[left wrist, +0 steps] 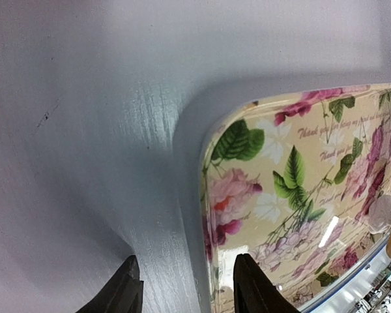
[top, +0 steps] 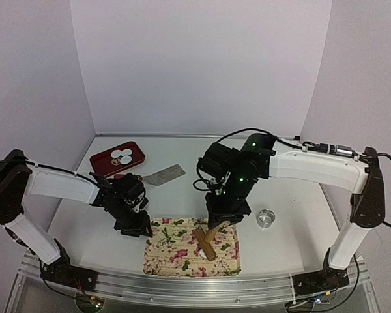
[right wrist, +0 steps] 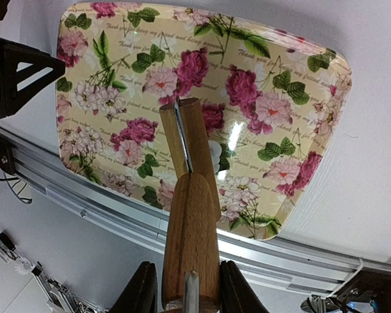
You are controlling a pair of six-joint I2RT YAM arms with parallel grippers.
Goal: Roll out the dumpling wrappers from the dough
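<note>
Right wrist view: the right hand (right wrist: 190, 290) pinches a rolling pin (right wrist: 189, 195) whose tip lies over the dough (right wrist: 214, 152), a small white lump near the middle of the flowered tray (right wrist: 293, 98). Rolling looks barely begun. The left hand (left wrist: 189, 290), fingers spread astride the tray's left rim, probably needs to clamp it before the pin pushes. White counter (top: 300, 202), plain pale walls.
</note>
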